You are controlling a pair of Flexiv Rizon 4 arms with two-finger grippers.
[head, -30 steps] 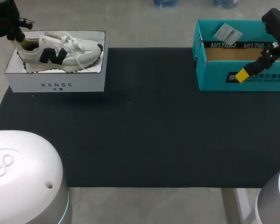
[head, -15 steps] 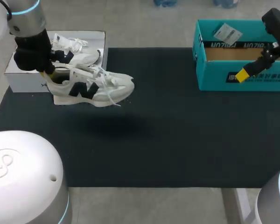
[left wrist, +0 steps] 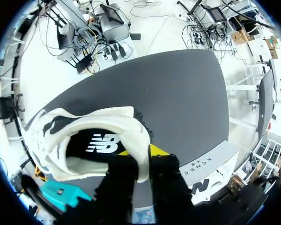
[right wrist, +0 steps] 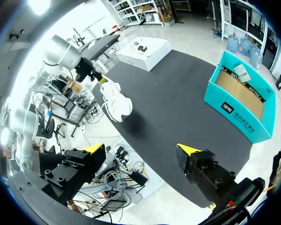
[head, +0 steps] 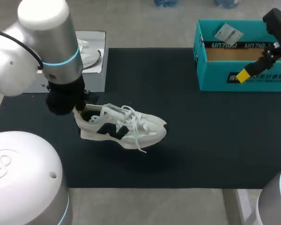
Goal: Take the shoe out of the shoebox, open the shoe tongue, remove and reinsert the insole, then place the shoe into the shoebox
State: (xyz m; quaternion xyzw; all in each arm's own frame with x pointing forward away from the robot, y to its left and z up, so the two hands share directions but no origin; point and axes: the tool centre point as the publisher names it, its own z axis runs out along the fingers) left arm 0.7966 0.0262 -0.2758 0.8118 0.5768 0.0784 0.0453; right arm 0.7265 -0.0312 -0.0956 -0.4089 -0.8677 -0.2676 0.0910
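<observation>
The shoe (head: 124,127) is lifted out of the white shoebox (head: 96,78) by the left gripper (head: 78,111), clamped at the heel, and carried out over the black mat (head: 201,140), toward its middle.

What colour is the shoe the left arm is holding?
White shoe with black side logo and lining; best in the head view.

Free room: you have the black mat (head: 210,140) from its middle to the right edge, and all along the near side.

Obstacles:
- The left arm (head: 56,51) stands over the mat's left part, in front of the white shoebox (head: 96,79) at the far left.
- The shoe (head: 126,129) hangs left of the middle, its heel pinched by the left gripper (left wrist: 141,152).
- The open-topped teal box (head: 215,79) sits far right, with the right gripper (right wrist: 141,150) spread wide at its front wall.
</observation>
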